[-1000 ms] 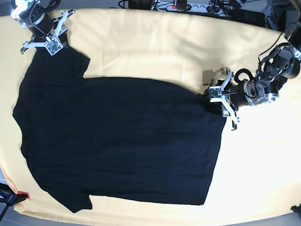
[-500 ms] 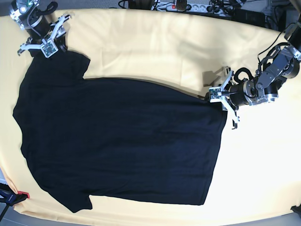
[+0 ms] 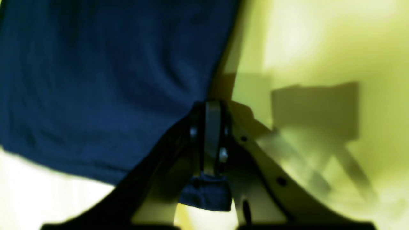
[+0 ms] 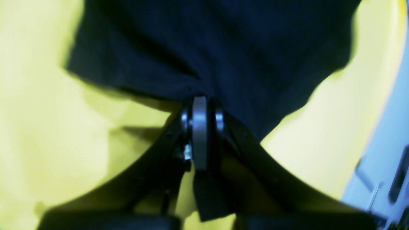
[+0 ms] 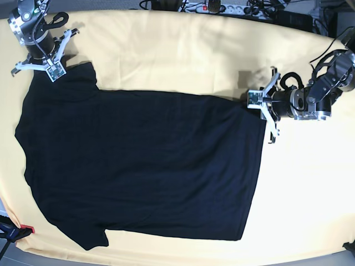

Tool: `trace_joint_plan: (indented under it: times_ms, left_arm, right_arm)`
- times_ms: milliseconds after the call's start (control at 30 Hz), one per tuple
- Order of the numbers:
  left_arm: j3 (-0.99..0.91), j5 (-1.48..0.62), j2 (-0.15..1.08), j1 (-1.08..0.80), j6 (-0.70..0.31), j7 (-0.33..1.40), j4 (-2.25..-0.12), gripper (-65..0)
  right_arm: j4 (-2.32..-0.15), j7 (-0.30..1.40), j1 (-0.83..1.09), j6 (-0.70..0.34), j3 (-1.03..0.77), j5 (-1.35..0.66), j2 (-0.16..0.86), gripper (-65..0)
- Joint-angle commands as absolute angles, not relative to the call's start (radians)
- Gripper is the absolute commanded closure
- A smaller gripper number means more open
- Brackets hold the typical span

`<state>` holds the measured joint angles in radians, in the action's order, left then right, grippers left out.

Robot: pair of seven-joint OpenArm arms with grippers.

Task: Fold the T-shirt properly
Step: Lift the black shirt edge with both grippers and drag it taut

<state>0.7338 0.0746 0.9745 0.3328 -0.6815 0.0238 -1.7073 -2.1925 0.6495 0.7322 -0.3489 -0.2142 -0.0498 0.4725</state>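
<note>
1. Surface [image 5: 183, 61]: draped in a pale yellow cloth, softly creased; cables and a power strip [image 5: 213, 8] along the far edge.
2. T-shirt [image 5: 144, 166]: black, plain side up, spread flat mid-surface. Long axis runs across the base view; hem toward that view's right, sleeves toward its left.
3. Fabric: matte knit, faint wrinkles, straight hem.
4. Left tool [image 5: 260, 105]: jaws closed, pinching the hem's far corner; a fold of cloth shows between them in the wrist view.
5. Right tool [image 5: 45, 65]: jaws closed on the far sleeve's edge.
</note>
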Motion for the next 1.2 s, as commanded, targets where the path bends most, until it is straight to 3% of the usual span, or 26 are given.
trace_joint_plan:
  times_ms: [0, 233, 533, 767, 1000, 1167]
  left_arm:
    - [0.723, 0.058, 1.015, 0.354, -0.698, 0.008, -1.742, 0.0]
    - [0.723, -0.081, 1.168, 0.329, -0.698, 0.008, -1.886, 0.0]
    - [0.723, -0.041, 1.345, 0.141, -0.698, 0.012, -2.089, 0.0]
    - [0.723, -0.001, 1.382, 0.063, -0.698, 0.191, -2.193, 0.0]
    - [0.723, 0.082, 1.346, 0.070, -0.303, 0.345, -2.255, 0.0]
    - [0.723, 0.220, 1.272, 0.070, -0.249, 0.337, -2.235, 0.0]
  right_arm:
    - [-2.227, 0.651, 0.768, -0.339, -0.232, -0.044, 0.486, 0.0]
    - [-2.356, 0.653, 0.966, -0.355, -0.310, -0.044, 0.485, 0.0]
    - [-2.356, 0.686, 1.178, -0.355, -0.350, -0.044, 0.485, 0.0]
    - [-2.356, 0.693, 1.218, -0.335, -0.350, -0.044, 0.485, 0.0]
    - [-2.356, 0.616, 1.139, -0.332, -0.366, 0.056, 0.516, 0.0]
    - [-2.356, 0.506, 1.018, -0.331, -0.372, 0.022, 0.622, 0.0]
